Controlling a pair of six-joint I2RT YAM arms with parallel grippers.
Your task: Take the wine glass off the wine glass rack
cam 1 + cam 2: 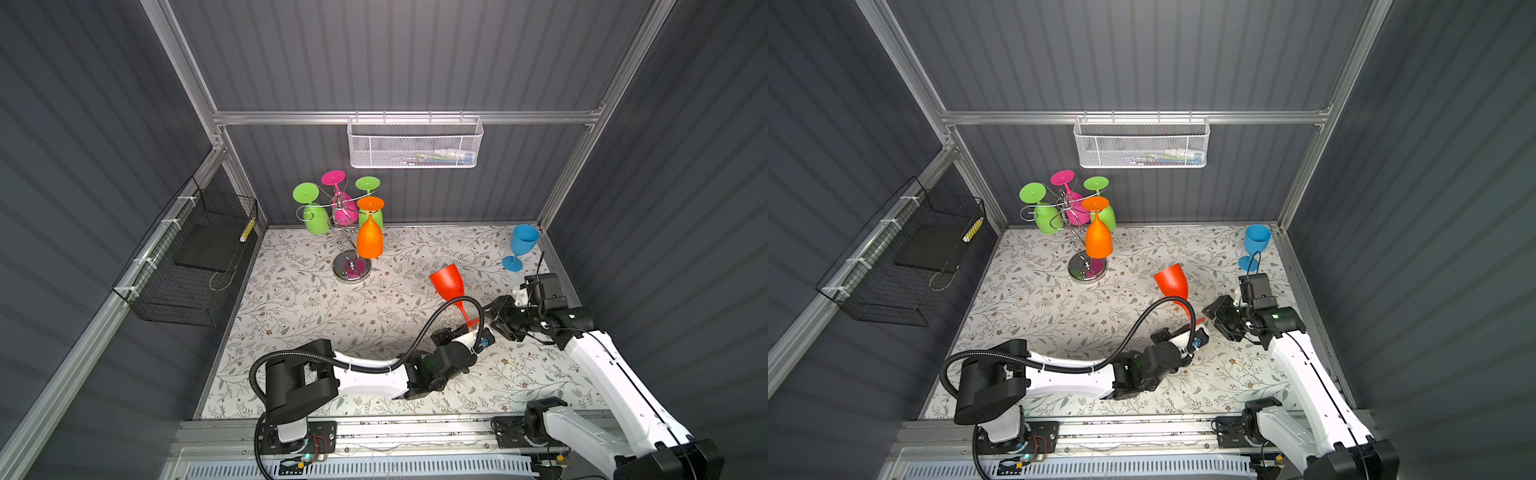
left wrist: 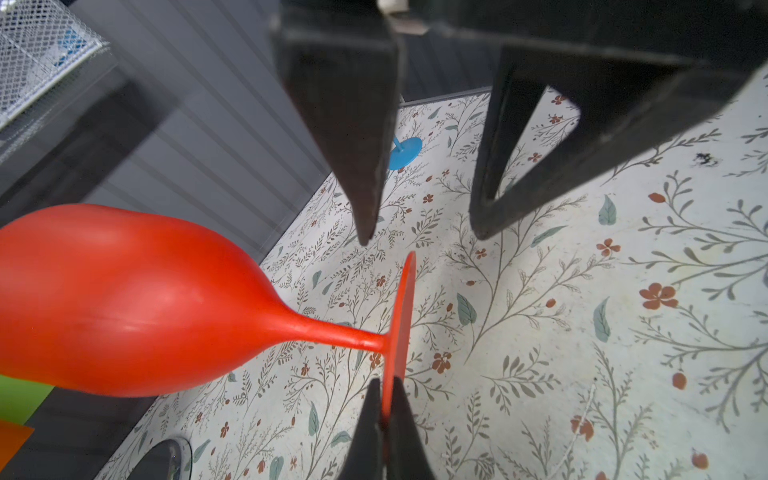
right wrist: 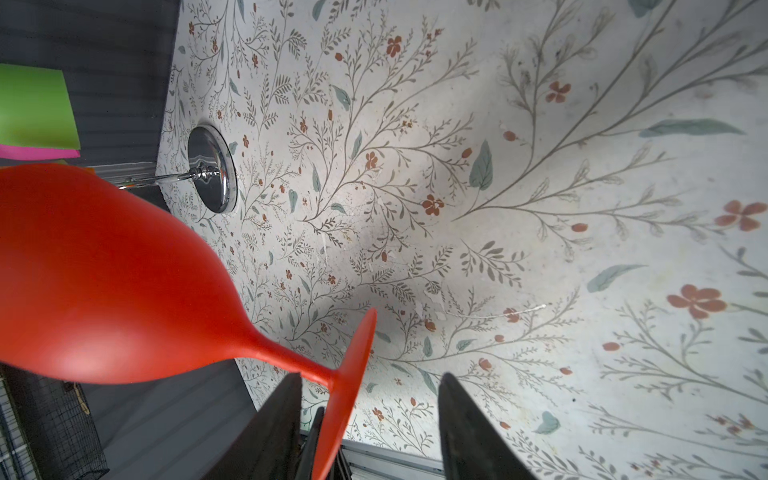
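As left end effector (image 2: 386,419) pinches its foot, wine glass (image 1: 448,282) slants bowl rearward, right end effector (image 3: 369,377) spread.

Enclosure: dark grey ribbed wall panels (image 1: 395,54) on three sides, held in an aluminium extrusion frame (image 1: 291,117). The floor is a tabletop (image 1: 299,316) with a pale floral print, lit brightest mid-field. A white mesh basket (image 1: 374,149) hangs on the back crossbar; its contents are too blurred to name, possibly packets. A black wire basket (image 1: 166,299) is tied to the left rail with white ties, with a dark flat pad (image 1: 208,249) inside. A metal rail (image 1: 415,432) runs along the front edge.
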